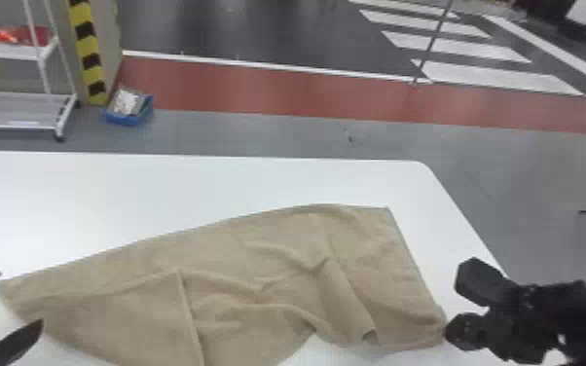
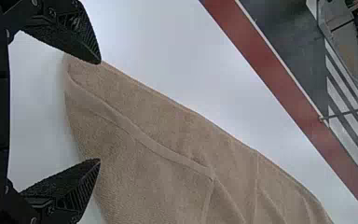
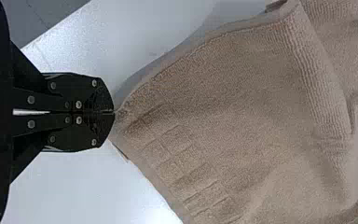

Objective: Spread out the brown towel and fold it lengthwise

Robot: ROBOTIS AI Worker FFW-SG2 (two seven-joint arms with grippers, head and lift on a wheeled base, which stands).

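The brown towel (image 1: pixel 238 272) lies wrinkled and partly folded over itself on the white table. In the head view my left gripper (image 1: pixel 2 299) stands open at the left edge, its fingers on either side of the towel's left end. The left wrist view has the left gripper (image 2: pixel 98 111) spread wide, with the end of the towel (image 2: pixel 168 135) near its fingertips but not pinched. At the towel's right near corner is my right gripper (image 1: pixel 448 331). In the right wrist view the right gripper (image 3: pixel 113 112) is shut on a corner of the towel (image 3: pixel 242 102).
The white table (image 1: pixel 112 194) has its far edge beyond the towel and its right edge sloping down near the right arm. On the floor behind stand a white shelf cart (image 1: pixel 19 109) and a blue bin (image 1: pixel 129 117).
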